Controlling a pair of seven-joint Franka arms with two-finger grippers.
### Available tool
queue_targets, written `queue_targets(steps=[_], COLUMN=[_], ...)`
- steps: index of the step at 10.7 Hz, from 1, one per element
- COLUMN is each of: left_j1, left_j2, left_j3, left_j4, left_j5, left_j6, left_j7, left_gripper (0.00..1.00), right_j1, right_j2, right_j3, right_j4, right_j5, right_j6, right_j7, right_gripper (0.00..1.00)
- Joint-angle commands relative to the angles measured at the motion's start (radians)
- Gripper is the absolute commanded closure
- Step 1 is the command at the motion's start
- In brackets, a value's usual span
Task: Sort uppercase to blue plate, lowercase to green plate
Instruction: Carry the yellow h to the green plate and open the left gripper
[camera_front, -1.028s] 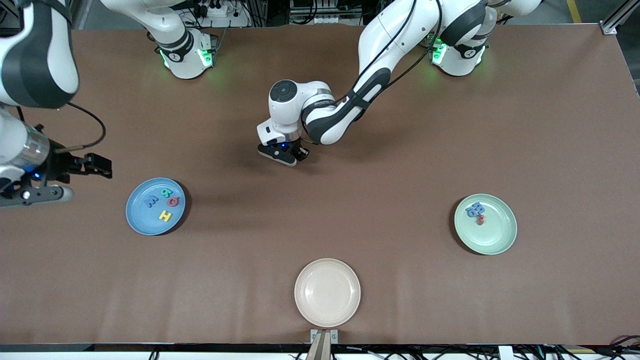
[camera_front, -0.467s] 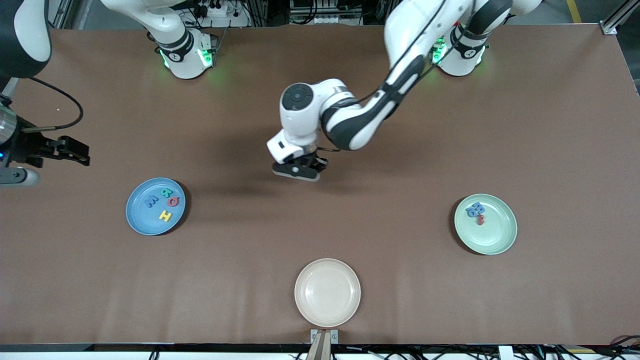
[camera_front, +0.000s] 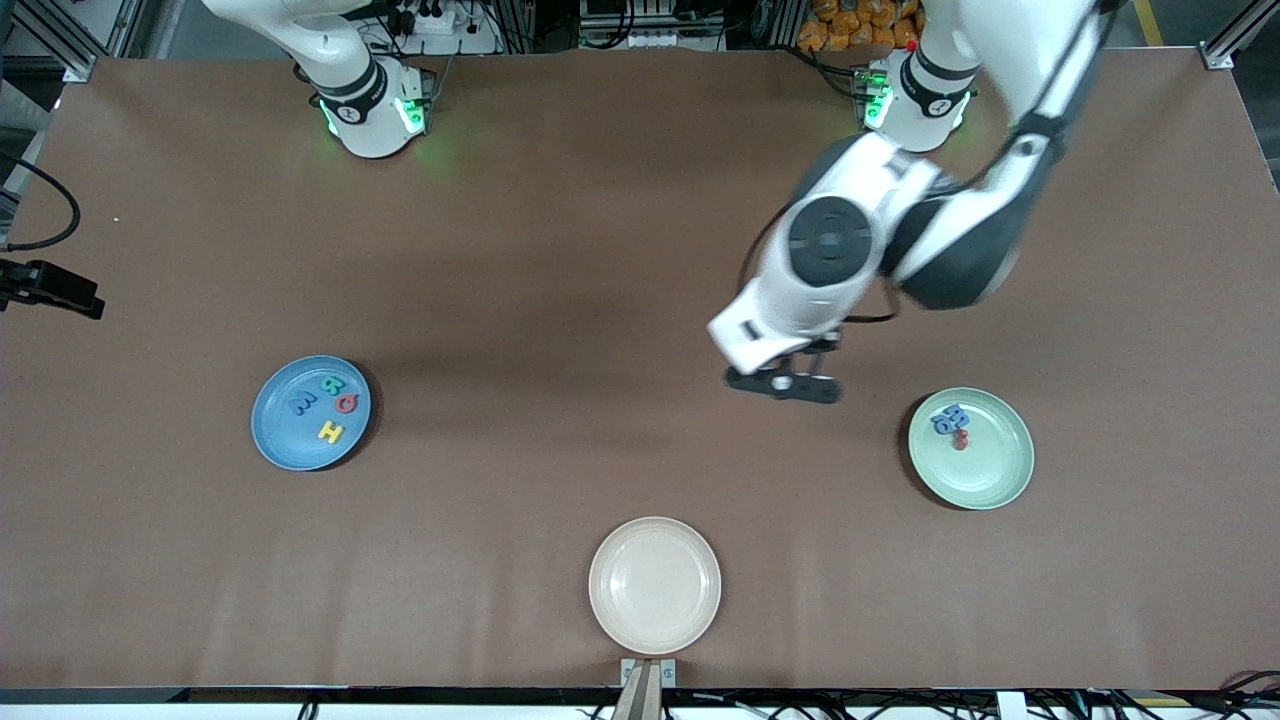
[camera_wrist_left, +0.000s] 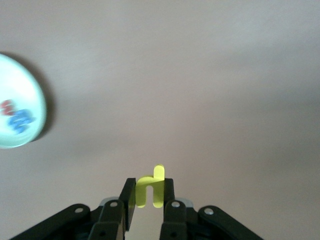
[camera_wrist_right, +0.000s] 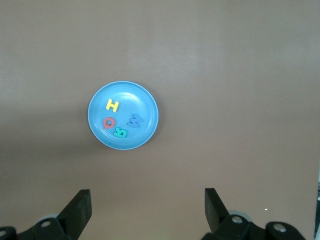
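Since the earlier frames, the left gripper (camera_front: 783, 385) has swung from the table's middle toward the left arm's end and now hangs over bare table near the green plate (camera_front: 995, 480), short of its rim. Its jaws are clenched on the yellow h (camera_wrist_left: 150, 189), which the left wrist view shows pinched upright between the fingers (camera_wrist_left: 128, 200). On the green plate lie two blue lowercase letters (camera_front: 949, 418) and a tiny red one (camera_front: 961, 439), bunched toward the edge nearer the arms, leaving most of the dish bare. The right arm has drawn back off the table's edge; its gripper (camera_wrist_right: 147, 210) waits high with jaws spread wide and nothing between them. Below it, the blue plate (camera_front: 280, 445) holds the yellow H (camera_front: 330, 432), blue W (camera_front: 302, 403), red Q (camera_front: 346, 404) and green R (camera_front: 329, 384). A cream plate (camera_front: 654, 585) sits at the near edge, well apart from both.
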Motion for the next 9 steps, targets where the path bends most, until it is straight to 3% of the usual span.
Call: queue_targets(steps=[1,2,4,5,6,7,9], left_j1=[0.175,0.238,0.263,0.264,0.27,0.274,0.278], left_j2=[-0.148,-0.157,-0.155,-0.153,-0.153,-0.154,-0.138], left_j3=[-0.033,-0.028,0.034,0.059,0.126,0.18,0.29], left_j4=[-0.213,-0.247,-0.279,-0.311,-0.363,-0.431,-0.54], left_j5=[-0.011,-0.007,0.057,0.065,0.054,0.036,-0.046], left_j6=[-0.019,-0.019,-0.014,0.012,0.076,0.193,0.39], left_j7=[0.199,0.291,0.357,0.364,0.412,0.521,0.661], left_gripper=[1.0,1.0,1.0,1.0,1.0,1.0,1.0], right_j1=[0.001,0.004,-0.01,-0.051,-0.126,-0.158,-0.159], right_j2=[-0.027,-0.033,-0.035,-0.044,-0.046,-0.046,-0.049], right_j3=[0.008,0.011,0.019,0.08,0.182,0.247,0.258], right_j4=[0.008,0.008,0.023,0.025,0.031,0.031,0.033], right_j5=[0.009,0.005,0.02,0.018,0.014,0.0,0.017], right_j6=[-0.017,-0.006,-0.01,-0.01,-0.004,-0.004,-0.001], right_j7=[0.029,0.029,0.029,0.03,0.036,0.061,0.101], right_gripper=[0.0,0.0,0.0,0.0,0.0,0.0,0.0])
